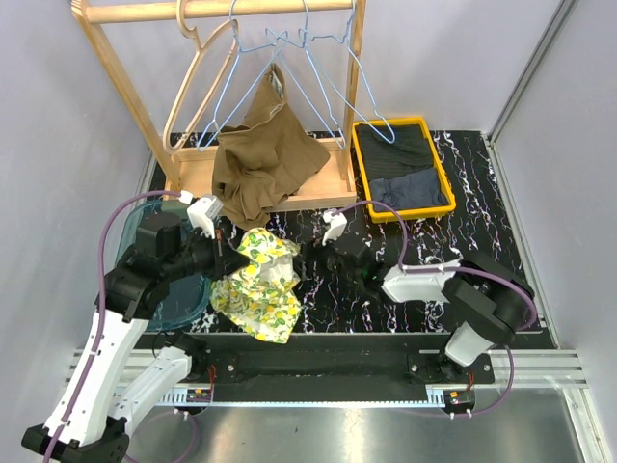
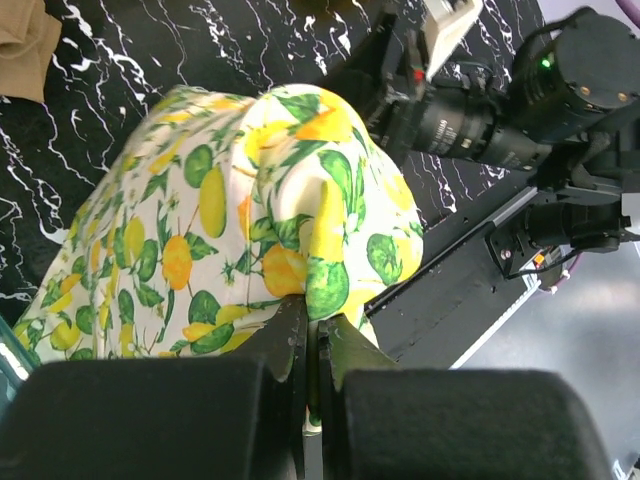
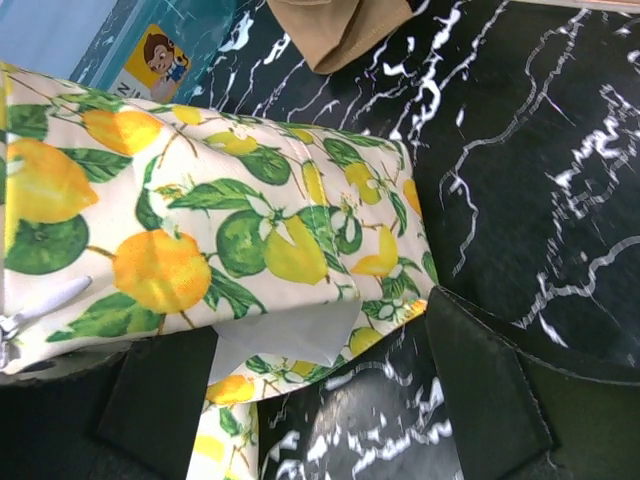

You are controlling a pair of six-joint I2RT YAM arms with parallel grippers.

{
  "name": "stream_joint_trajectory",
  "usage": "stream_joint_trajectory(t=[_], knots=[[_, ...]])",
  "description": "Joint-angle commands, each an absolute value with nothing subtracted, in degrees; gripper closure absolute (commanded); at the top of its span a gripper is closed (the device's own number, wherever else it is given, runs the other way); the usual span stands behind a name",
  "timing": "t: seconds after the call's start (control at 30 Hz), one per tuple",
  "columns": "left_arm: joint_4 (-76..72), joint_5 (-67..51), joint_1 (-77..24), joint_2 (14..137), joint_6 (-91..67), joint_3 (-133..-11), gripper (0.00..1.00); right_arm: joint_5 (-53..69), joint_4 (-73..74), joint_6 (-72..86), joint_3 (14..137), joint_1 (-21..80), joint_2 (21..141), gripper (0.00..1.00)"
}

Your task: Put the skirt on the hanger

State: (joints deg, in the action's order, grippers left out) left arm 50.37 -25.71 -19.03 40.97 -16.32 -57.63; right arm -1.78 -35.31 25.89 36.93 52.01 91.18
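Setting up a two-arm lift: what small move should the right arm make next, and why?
Probably close the right gripper on the skirt: its jaws stand open with the hem lying between them, while the left gripper is already shut on another fold.

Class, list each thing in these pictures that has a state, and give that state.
lemon-print skirt, hanging from the left hand, not on a hanger
left hand, shut on the skirt
right hand, open at the skirt's edge
brown garment, hanging at the rack
wooden hanger, on the rail, bare
yellow tray, holding dark clothes
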Motion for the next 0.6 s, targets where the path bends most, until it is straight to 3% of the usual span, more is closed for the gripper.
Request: stream_joint_trajectory(t=[0.0,0.33,0.57], knots=[[47.7,-28.8,-19.1,40.3,-15.9,-57.7,1.0,-1.2,-39.0,24.4,42.0,51.9,97.4,0.09],[47.6,-30.7,-19.1,40.2,-16.3,-58.3,1.0,-9.5,-46.0,22.4,43.5,52.0,103.4,0.09],[47.3,-22.8,-19.1,40.2,-19.7,-58.7,1.0,-7.7,-59.6,23.1,33.4,51.9,99.6,0.02]])
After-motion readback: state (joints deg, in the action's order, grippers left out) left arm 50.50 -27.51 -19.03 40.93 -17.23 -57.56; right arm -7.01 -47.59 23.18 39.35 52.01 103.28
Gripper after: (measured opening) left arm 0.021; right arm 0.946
